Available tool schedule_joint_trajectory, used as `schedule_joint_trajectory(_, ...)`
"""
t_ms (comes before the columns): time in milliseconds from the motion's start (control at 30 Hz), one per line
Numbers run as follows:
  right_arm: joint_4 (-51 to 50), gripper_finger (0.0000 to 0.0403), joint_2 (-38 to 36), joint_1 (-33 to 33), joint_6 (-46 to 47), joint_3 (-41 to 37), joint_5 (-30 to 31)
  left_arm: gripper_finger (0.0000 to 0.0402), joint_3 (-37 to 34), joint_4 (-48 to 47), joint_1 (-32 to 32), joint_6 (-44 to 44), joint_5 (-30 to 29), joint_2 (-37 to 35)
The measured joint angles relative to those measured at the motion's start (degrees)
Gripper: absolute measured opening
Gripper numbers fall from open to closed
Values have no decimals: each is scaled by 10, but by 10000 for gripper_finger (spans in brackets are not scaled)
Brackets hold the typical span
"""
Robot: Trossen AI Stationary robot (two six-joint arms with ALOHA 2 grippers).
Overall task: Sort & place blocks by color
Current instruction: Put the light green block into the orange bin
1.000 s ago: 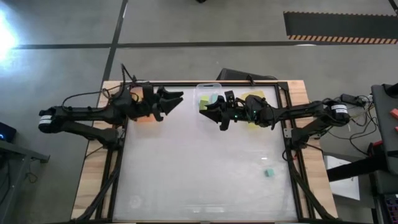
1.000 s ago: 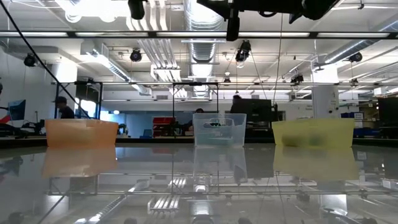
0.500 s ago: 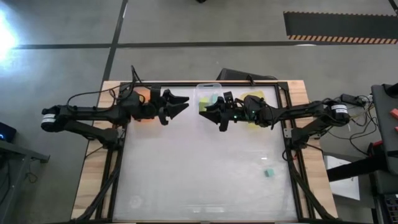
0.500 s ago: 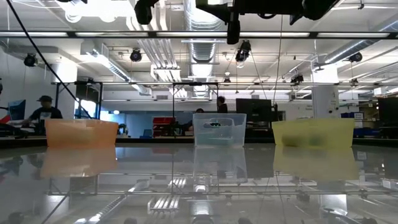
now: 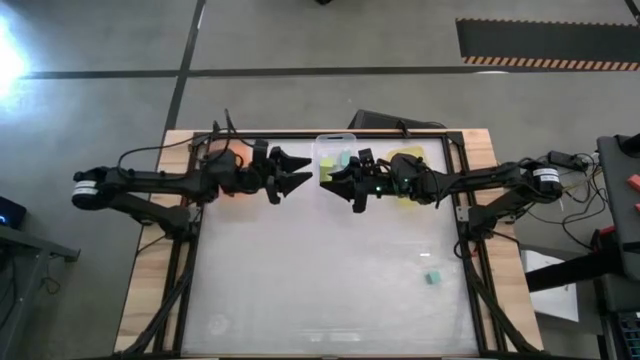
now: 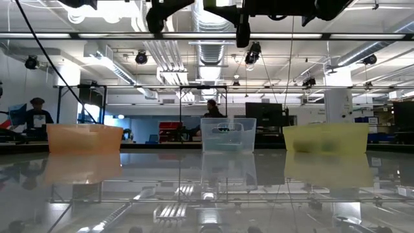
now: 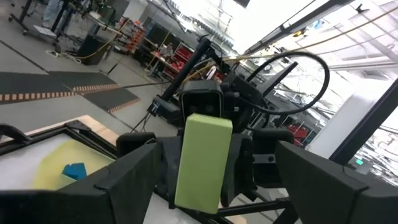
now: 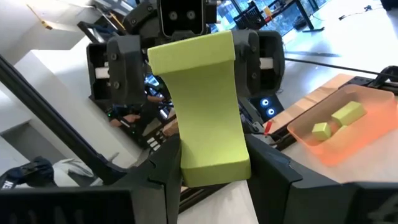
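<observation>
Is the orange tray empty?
No. In the right wrist view, the orange tray holds two yellow-green blocks.

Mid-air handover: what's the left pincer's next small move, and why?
Probably ease the left pincer forward onto the block: it stands open, facing the right pincer, which grips that yellow-green block. Like blocks lie in the orange tray.
</observation>
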Motion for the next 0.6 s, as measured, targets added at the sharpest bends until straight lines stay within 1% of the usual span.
schedule_joint_trajectory(333, 0, 125, 0, 0, -5, 0, 0, 302, 5, 129, -2, 4, 3, 83)
schedule_joint_trajectory(500, 0, 125, 0, 0, -7, 0, 0, 301, 5, 168, -2, 4, 3, 113)
schedule_joint_trajectory(600, 0, 125, 0, 0, -8, 0, 0, 288, 5, 166, -2, 5, 3, 120)
